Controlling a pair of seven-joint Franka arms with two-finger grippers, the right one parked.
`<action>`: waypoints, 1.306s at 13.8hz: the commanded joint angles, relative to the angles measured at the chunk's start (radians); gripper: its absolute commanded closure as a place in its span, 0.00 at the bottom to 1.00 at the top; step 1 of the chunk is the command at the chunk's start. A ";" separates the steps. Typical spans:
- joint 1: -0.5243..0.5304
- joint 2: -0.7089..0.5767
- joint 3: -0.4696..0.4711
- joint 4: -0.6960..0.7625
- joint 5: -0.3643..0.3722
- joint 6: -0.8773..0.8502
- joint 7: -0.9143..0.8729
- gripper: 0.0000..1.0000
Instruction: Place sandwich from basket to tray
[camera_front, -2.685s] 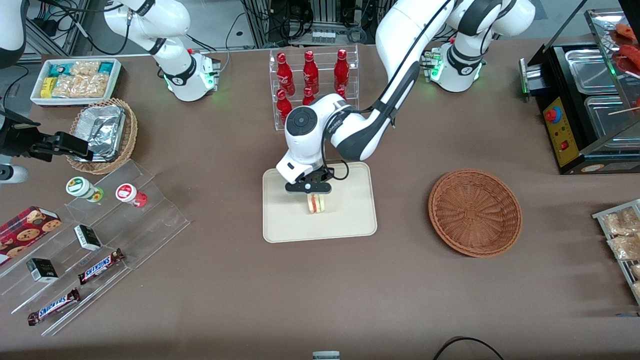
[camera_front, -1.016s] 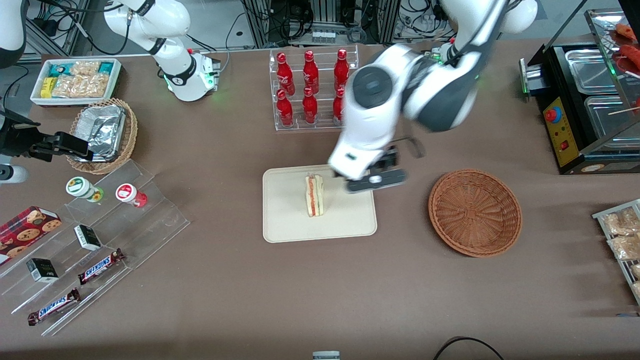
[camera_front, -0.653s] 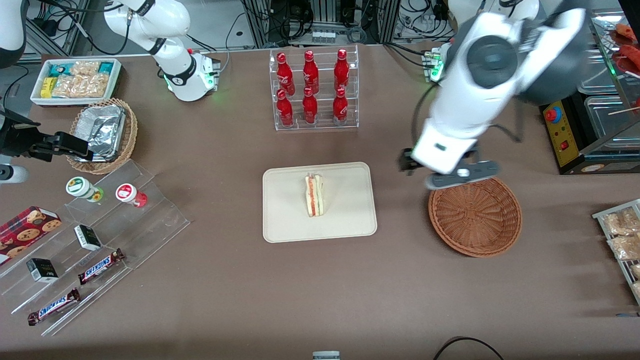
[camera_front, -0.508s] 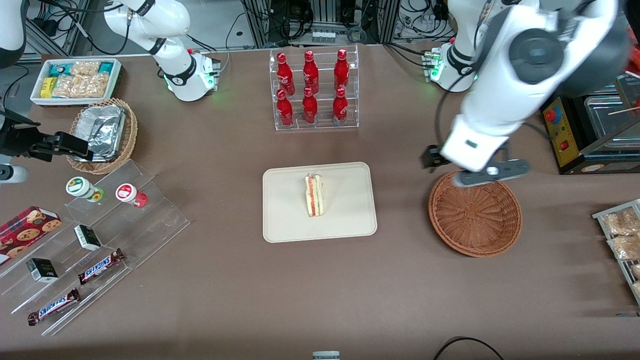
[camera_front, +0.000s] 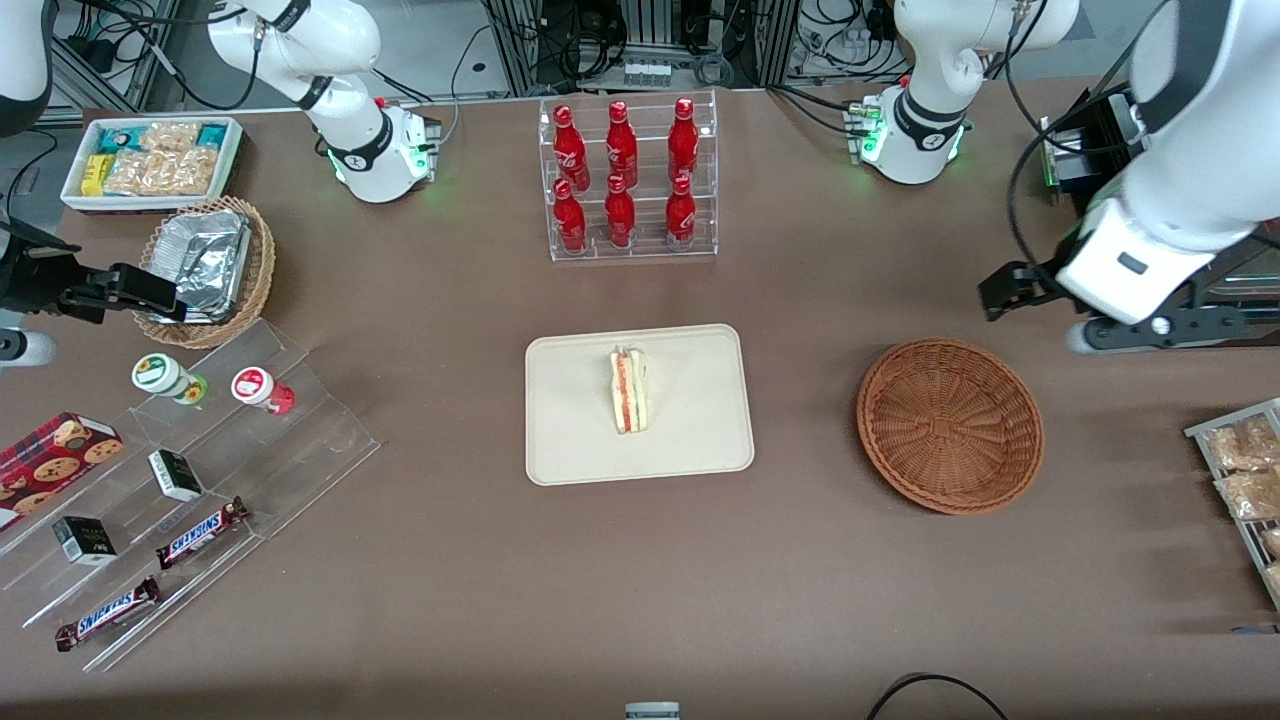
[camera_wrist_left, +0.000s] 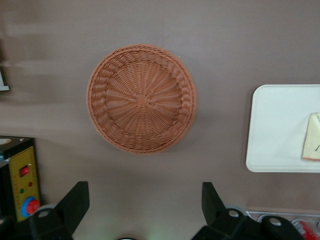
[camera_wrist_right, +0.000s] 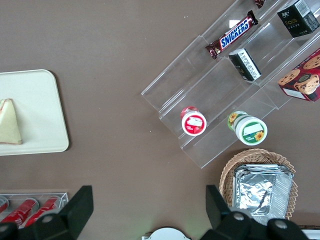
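"SNICKERS" reads on the two chocolate bars (camera_front: 203, 533) (camera_front: 107, 613) on the clear stepped stand (camera_front: 190, 470).

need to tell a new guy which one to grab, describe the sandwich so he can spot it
Find the cream tray in front of the rack of red bottles. The sandwich stands on it, a pale bread wedge with red and green filling. The open gripper hangs far off, past the basket.

Front camera looks steeply down over the whole worktop, edge to edge. Left wrist camera rides high with the gripper (camera_wrist_left: 142, 210), fingers spread, facing straight down at basket (camera_wrist_left: 142, 98) and tray (camera_wrist_left: 280, 131). Right wrist camera, also high, shares the tray (camera_wrist_right: 30, 112) edge and sandwich (camera_wrist_right: 10, 121).
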 joint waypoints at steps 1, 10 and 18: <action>0.042 -0.069 0.000 -0.067 -0.011 -0.007 0.111 0.01; 0.041 -0.149 0.091 -0.145 -0.002 0.002 0.245 0.01; 0.041 -0.093 0.086 -0.061 0.008 0.002 0.245 0.01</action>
